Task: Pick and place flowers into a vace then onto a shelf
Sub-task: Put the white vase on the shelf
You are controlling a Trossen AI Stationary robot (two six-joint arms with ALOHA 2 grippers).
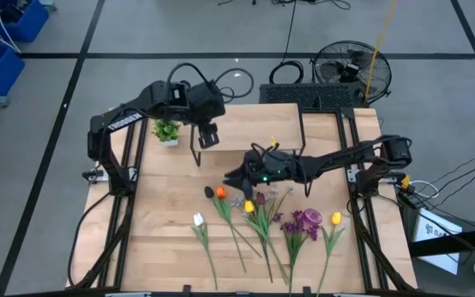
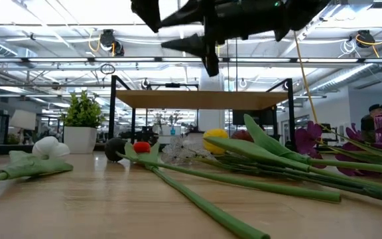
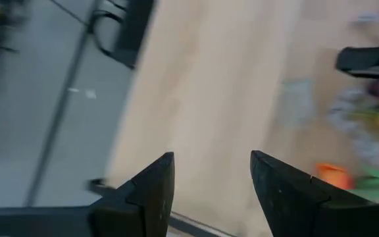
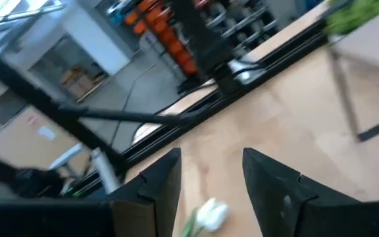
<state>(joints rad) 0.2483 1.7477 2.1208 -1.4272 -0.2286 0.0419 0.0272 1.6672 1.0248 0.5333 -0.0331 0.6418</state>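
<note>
Judging from the present layout, the task is at its start: all the flowers [image 1: 262, 221] lie flat on the surface [image 1: 163, 247], fanned out in its near half, with none lifted or held. A clear vase stands in front of the shelf, but the first placement has not been made. The shelf [image 1: 254, 124] stands at the far edge of the surface with its top board bare of flowers; a small potted plant [image 1: 166, 131] sits beside its left legs.

The right gripper [image 1: 236, 178] hangs above the flower heads, over the orange tulip [image 1: 221, 192] and the dark blooms, with its fingers apart and holding nothing. The left gripper [image 1: 209, 137] hovers near the shelf's left side, also open and empty.

Remaining work, as judged: grasp each flower, load the vase, then set it on the shelf.

The brand name TROSSEN is readable on the left arm in the high view.
</note>
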